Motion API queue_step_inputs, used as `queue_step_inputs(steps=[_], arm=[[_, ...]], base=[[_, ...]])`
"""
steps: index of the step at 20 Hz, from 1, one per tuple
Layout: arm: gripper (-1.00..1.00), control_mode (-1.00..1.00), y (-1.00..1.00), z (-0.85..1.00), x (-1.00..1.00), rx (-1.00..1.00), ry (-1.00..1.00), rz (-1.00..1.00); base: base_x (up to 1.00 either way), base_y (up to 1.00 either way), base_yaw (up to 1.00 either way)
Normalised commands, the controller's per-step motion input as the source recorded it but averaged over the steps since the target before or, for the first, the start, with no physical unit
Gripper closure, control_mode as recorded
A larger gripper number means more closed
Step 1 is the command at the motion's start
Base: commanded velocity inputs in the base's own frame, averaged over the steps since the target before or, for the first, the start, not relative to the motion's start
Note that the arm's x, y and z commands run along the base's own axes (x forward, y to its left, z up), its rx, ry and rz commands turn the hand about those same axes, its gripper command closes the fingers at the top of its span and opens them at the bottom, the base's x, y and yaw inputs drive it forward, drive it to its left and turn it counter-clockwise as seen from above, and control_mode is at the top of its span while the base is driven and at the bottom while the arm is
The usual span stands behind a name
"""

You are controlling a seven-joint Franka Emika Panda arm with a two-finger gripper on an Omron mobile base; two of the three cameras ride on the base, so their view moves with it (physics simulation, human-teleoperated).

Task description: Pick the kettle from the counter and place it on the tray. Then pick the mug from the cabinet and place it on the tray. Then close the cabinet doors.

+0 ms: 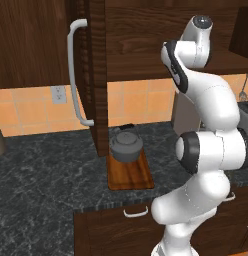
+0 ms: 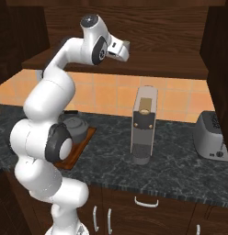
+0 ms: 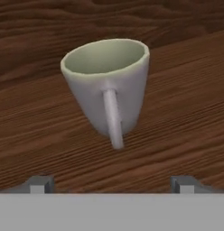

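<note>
An off-white mug [image 3: 109, 85] with a pale greenish inside stands on the cabinet shelf [image 3: 186, 108], its loop handle turned toward the hand. My gripper [image 3: 111, 185] is open, just short of the mug, with both fingertips [image 3: 39, 184] spread wide and nothing between them. From the right base view the gripper [image 2: 124, 48] reaches in above the shelf [image 2: 162, 66]. Lower down, the grey kettle [image 1: 126, 146] sits on the reddish-brown tray [image 1: 131, 175] on the dark counter [image 1: 41, 170]. The left cabinet door [image 1: 96, 75] stands open, edge on, with its light-grey bar handle [image 1: 73, 70].
A boxy grey coffee machine [image 2: 144, 124] and a toaster [image 2: 211, 136] stand on the counter to the right of the tray. The right cabinet door [image 2: 219, 55] is swung open. Drawer fronts with pale handles [image 1: 135, 212] run below the counter edge.
</note>
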Motion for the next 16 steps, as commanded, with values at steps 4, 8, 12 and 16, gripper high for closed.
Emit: queue_step_inputs(steps=[4, 8, 12, 16], arm=[[-1.0, -1.0, -0.08, 0.0, 0.35, 0.0, 0.0, 0.0], [-1.0, -1.0, -0.08, 0.0, 0.38, 0.0, 0.0, 0.0], [-1.0, -1.0, -0.09, -0.03, 0.33, 0.0, 0.0, 0.0], [-1.0, -1.0, -0.07, -0.06, 0.31, 0.0, 0.0, 0.0]], base=[[0.0, 0.0, 0.0], [0.0, 0.0, 0.0], [0.0, 0.0, 0.0], [0.0, 0.0, 0.0]])
